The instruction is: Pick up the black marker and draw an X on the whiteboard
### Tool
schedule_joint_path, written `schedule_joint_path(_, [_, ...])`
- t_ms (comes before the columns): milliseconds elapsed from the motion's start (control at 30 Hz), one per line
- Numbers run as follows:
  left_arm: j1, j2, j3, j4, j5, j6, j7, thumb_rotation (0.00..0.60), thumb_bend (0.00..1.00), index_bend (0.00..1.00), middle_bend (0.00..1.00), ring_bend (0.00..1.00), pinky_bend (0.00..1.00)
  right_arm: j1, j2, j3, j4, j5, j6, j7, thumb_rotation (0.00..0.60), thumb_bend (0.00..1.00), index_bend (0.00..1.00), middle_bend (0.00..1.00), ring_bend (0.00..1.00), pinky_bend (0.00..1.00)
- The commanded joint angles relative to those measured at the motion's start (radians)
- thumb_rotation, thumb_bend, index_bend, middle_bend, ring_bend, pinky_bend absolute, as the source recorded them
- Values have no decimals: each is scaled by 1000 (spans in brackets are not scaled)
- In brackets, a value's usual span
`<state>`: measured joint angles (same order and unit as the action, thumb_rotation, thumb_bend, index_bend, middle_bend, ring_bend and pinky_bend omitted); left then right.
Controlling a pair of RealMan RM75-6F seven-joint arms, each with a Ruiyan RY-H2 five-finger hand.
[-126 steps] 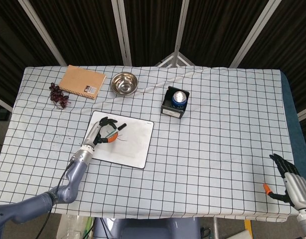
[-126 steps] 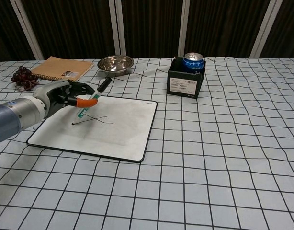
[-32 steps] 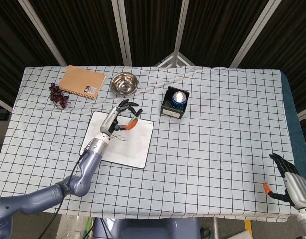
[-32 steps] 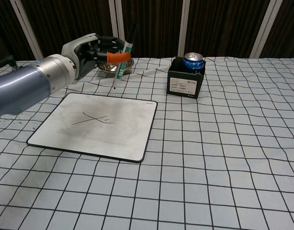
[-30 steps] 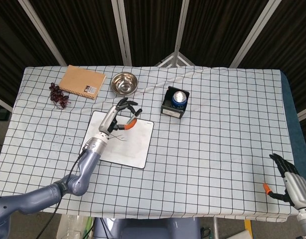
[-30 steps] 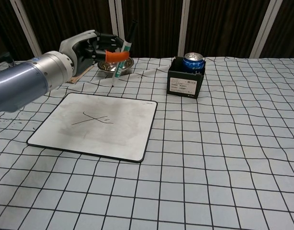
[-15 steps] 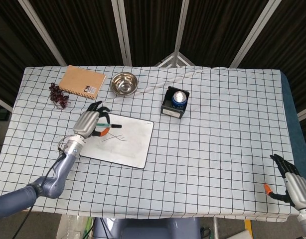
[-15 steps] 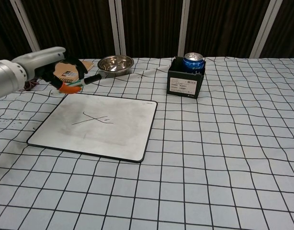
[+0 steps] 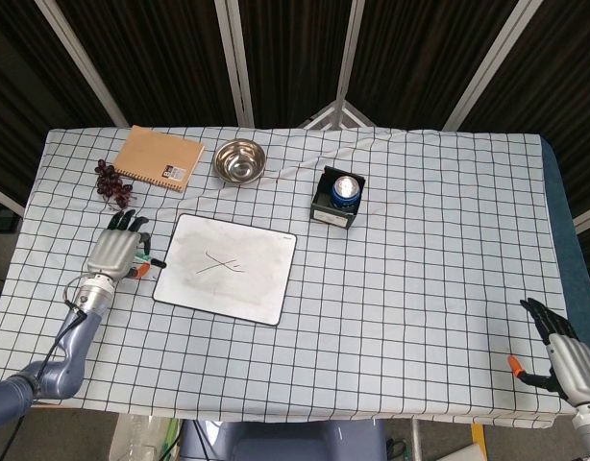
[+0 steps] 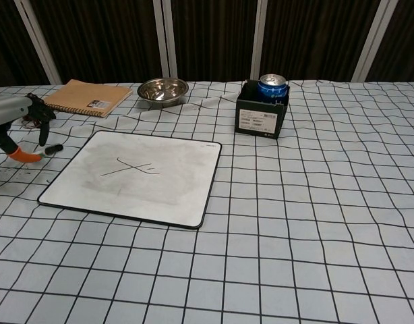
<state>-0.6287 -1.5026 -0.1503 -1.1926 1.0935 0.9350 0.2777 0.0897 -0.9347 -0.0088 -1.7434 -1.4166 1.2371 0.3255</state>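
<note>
The whiteboard (image 9: 245,283) (image 10: 166,185) lies on the checked cloth left of centre, with a thin black X (image 9: 218,262) (image 10: 129,167) drawn on it. My left hand (image 9: 116,252) (image 10: 15,128) is low over the cloth just left of the board. It pinches the black marker (image 9: 151,261) (image 10: 53,148) between the orange-tipped thumb and a finger, and the marker's dark end points toward the board's edge, close to the cloth. My right hand (image 9: 564,357) hangs past the table's near right corner, fingers apart and empty.
A brown notebook (image 9: 160,158) (image 10: 89,96), dark grapes (image 9: 113,183) and a steel bowl (image 9: 240,160) (image 10: 162,89) sit at the back left. A blue can in a black box (image 9: 339,197) (image 10: 262,108) stands behind the board's right side.
My left hand carried the marker from above the board's far edge leftward and down to the cloth beside the board. The X stays as drawn. The right hand has not moved.
</note>
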Motion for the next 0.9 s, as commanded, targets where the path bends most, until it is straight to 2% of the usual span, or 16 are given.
schedule_joint_path(33, [9,3,-2,-12,-18,3,3,600,251,368,3,0,0,0,0,0,-1,1,0,-2,600,352,0,0,0,0])
schedule_joint_path(233, [31,22,-26,-70,-39,39,-27,600,214,173,0,0,0,-1,2,-1,-1,-1,2,-1,600,352,0,0,0,0])
schedule_joint_path(333, [50,45,-41,-119,-45,70,-50,600,214,138,0,0,0,-2,2,-1,-1,-4,3,0,600,352,0,0,0,0])
schedule_joint_path(500, [125,141,-40,-300,-39,163,-86,600,204,133,0,0,0,-3,2,-3,2,-9,6,-1,600,352,0,0,0,0])
schedule_joint_path(600, [189,213,-11,-424,-8,238,-99,600,198,129,0,0,0,-4,2,-3,5,-12,10,-3,600,352,0,0,0,0])
schedule_joint_path(700, [279,294,48,-561,61,336,-120,600,196,112,0,0,0,-4,-3,-2,10,-17,16,-12,600,352,0,0,0,0])
schedule_joint_path(800, [345,342,103,-609,150,429,-118,600,190,90,0,0,0,-4,-8,-2,15,-18,17,-27,600,352,0,0,0,0])
schedule_joint_path(900, [405,371,153,-605,243,514,-124,600,184,68,0,0,0,-3,-8,-5,15,-19,15,-42,600,352,0,0,0,0])
